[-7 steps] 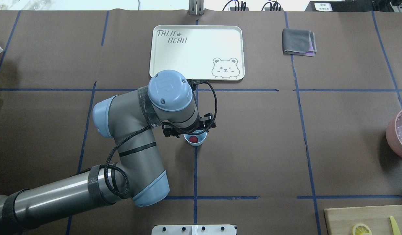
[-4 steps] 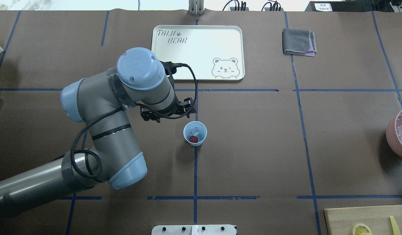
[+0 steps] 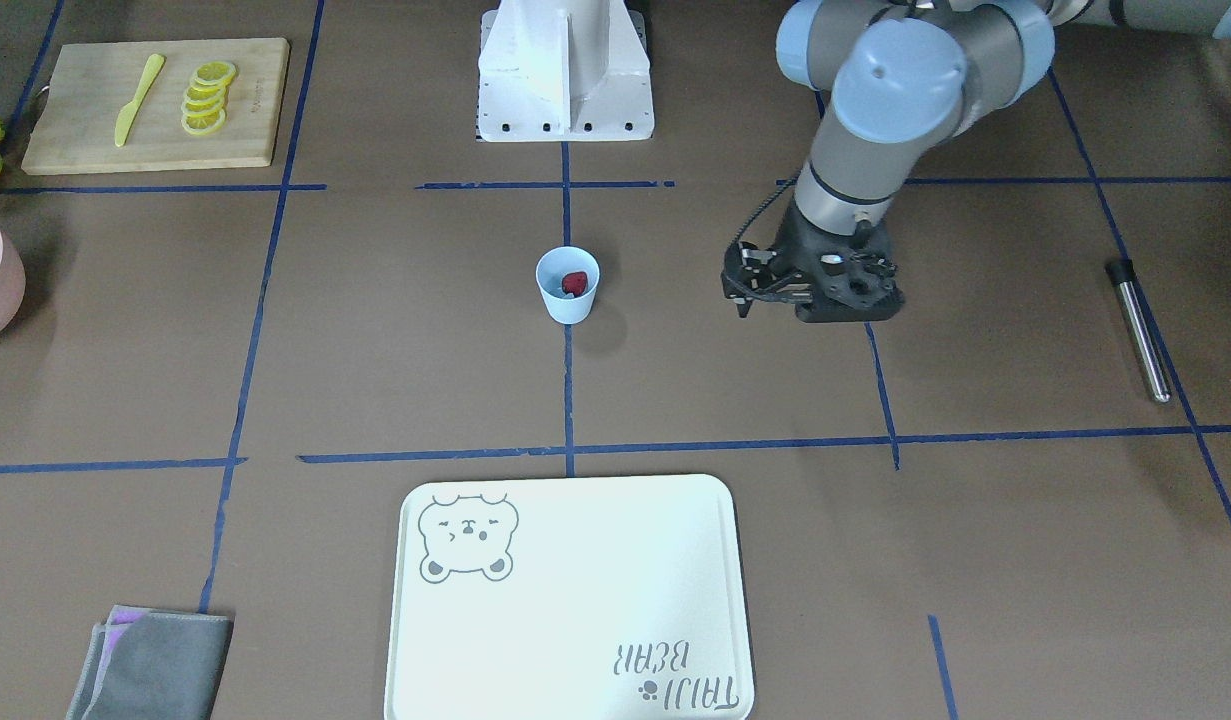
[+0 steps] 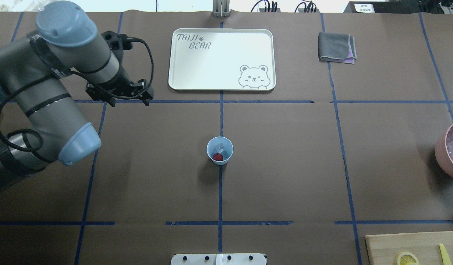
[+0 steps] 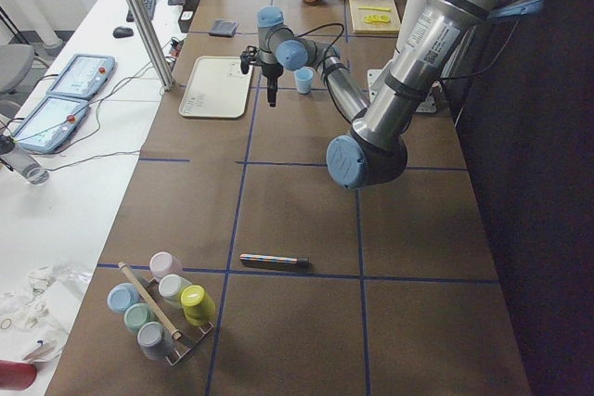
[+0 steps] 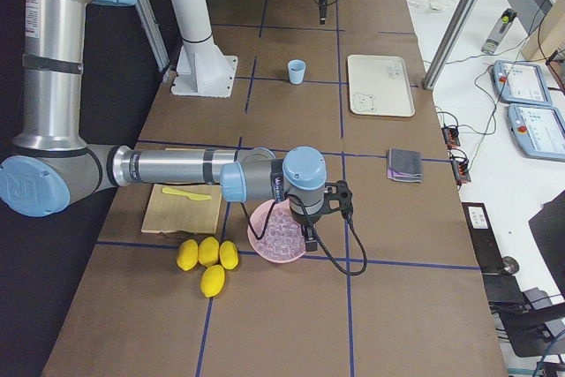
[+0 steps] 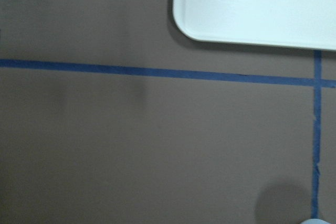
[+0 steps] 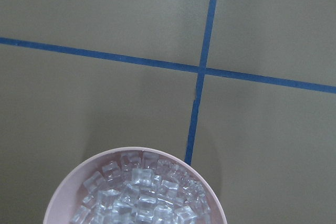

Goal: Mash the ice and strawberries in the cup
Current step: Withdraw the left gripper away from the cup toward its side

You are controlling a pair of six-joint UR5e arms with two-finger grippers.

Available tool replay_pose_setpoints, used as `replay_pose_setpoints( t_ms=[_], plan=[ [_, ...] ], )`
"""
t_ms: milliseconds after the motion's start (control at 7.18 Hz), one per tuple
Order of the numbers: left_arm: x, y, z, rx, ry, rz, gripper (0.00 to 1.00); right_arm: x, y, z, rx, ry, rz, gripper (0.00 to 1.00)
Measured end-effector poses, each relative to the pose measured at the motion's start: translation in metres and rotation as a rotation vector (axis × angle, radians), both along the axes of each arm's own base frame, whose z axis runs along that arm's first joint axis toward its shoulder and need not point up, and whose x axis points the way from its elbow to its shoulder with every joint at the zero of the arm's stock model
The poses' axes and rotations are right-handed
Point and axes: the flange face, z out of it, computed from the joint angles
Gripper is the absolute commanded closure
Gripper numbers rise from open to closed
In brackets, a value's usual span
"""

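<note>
1. Closest to the robot, at the middle of the brown paper-covered desk (image 4: 285, 176), the small pale blue tapered plastic cup (image 4: 228, 147) is standing upright on a blue tape line (image 4: 220, 191). It is carrying one small bright red strawberry (image 4: 218, 157) and a translucent lump of ice (image 4: 220, 148).
2. The cup is looking thin and light, so it is likely to slide or tip under pressing. Holding it around the outer wall below the rim seems best, and gently, since the wall may flex. The ice is probably hard and slippery, while the strawberry should crush easily.
3. At the desk's right end, the right arm's fingers (image 6: 309, 237) are hanging over the large round pink plastic container (image 8: 68, 192) of ice cubes (image 8: 142, 192). They are wide open.
4. Farther out, the left arm's fingers (image 4: 145, 96) are hovering above bare desk just short of the pale rectangular bear-print tray (image 4: 222, 66), well apart from the cup. They are appearing spread, gripping and touching nothing.
</note>
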Motion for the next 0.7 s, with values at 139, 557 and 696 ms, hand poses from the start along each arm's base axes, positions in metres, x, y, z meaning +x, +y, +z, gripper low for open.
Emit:
replay_pose_setpoints(
  t_ms=[139,557,696],
  plan=[
    [-0.038,-0.016,0.033,0.021,-0.021,0.03,0.0,0.0,0.001,0.0,-0.024,-0.018,0.022,0.0],
    [-0.152,-0.056,0.135,0.079,-0.112,0.102,0.0,0.0,0.0,-0.003,-0.036,-0.029,0.039,0.0],
    [-0.188,-0.066,0.172,0.076,-0.13,0.126,0.0,0.0,-0.001,-0.005,-0.031,-0.03,0.04,0.0]
  ],
)
